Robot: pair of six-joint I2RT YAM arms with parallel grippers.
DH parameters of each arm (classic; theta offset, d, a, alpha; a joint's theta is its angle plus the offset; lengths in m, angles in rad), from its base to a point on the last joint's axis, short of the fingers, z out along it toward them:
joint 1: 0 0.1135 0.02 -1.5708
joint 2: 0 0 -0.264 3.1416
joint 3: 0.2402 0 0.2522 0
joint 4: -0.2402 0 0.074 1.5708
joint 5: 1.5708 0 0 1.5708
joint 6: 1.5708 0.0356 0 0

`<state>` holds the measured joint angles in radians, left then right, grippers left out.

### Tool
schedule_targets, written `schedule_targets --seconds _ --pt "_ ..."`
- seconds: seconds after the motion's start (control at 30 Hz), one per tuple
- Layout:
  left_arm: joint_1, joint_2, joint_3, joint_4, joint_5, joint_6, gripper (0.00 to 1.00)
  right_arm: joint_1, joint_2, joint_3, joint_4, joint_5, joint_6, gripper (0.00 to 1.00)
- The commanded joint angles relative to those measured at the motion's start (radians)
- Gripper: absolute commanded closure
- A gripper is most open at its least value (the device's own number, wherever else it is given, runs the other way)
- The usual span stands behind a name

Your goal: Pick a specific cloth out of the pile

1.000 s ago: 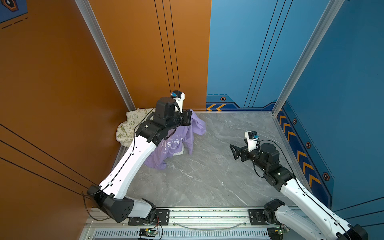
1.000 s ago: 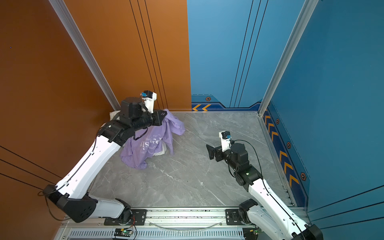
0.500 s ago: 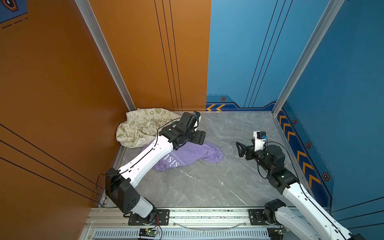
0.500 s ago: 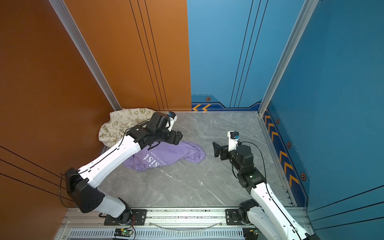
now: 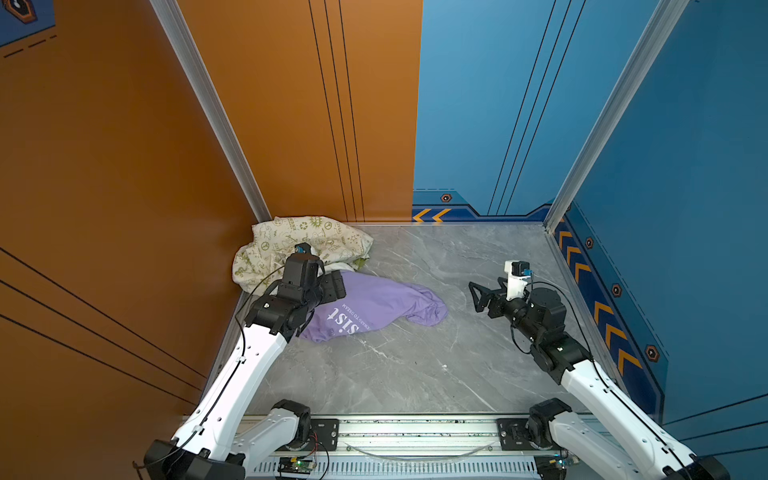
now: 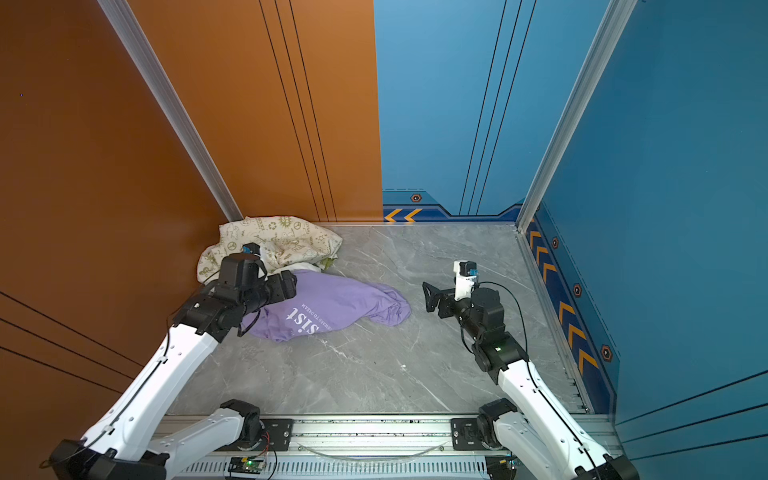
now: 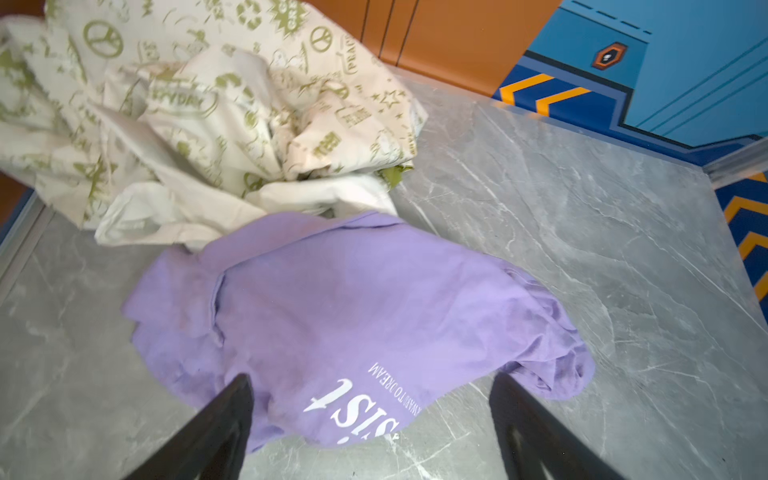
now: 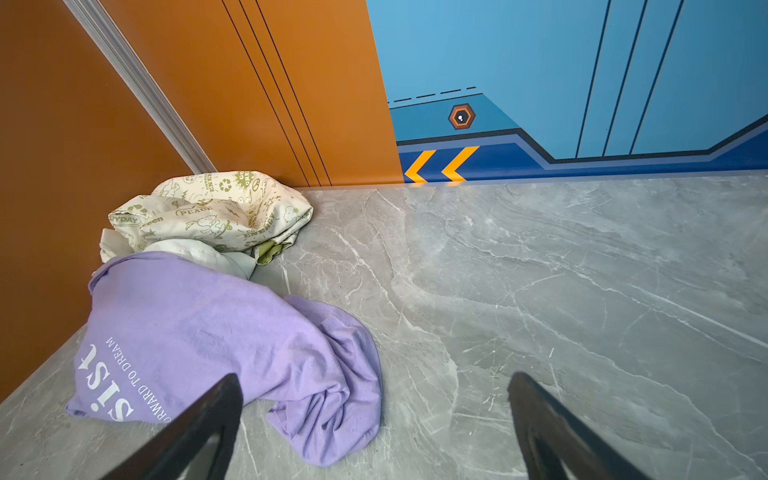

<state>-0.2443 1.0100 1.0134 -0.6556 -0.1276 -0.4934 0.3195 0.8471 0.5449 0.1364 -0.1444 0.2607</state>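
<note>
Cloth lies flat and rumpled on the table, lilac, left of centre in both top views. Its white lettering faces up at the near-left end, and I can read "TO DREAM" beside larger letters. The right end is bunched into folds. The far-left edge touches the white garment at the foot of the pile, which sits in the far-left corner against the orange wall. The rest of the cloth lies clear of the pile on bare table.

My left gripper hangs over the cloth's left part. Its jaws are spread wide and grip nothing. In the left wrist view the two fingers stand well apart above the lettering, and I cannot tell whether they touch the fabric.

My right gripper sits to the right of the cloth, near its bunched end but apart from it, pointing left. It too is spread wide with nothing in it. In the right wrist view I see the cloth's bunched end and bare table between its fingers, with the rest of the cloth and the pile off to the left.
</note>
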Motion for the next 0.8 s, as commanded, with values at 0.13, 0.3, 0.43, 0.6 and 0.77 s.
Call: schedule_targets --seconds 0.13,0.3,0.43,0.6,0.77 --pt "0.102 -0.093 -0.177 -0.015 0.041 -0.228 0.18 -0.005 0.018 0.0 0.044 -0.035 0.029 0.0" --pt "0.164 -0.107 -0.268 -0.004 0.043 -0.326 0.26 -0.006 0.02 -0.002 0.045 -0.036 0.031 0.0" --pt "0.208 -0.103 -0.342 0.041 0.089 -0.388 0.31 -0.006 0.016 -0.009 0.043 -0.036 0.031 0.0" --pt "0.252 -0.105 -0.425 0.101 0.126 -0.441 0.37 -0.006 0.006 -0.017 0.039 -0.031 0.031 0.0" --pt "0.294 -0.089 -0.486 0.169 0.16 -0.463 0.41 -0.005 0.001 -0.02 0.037 -0.031 0.029 0.0"
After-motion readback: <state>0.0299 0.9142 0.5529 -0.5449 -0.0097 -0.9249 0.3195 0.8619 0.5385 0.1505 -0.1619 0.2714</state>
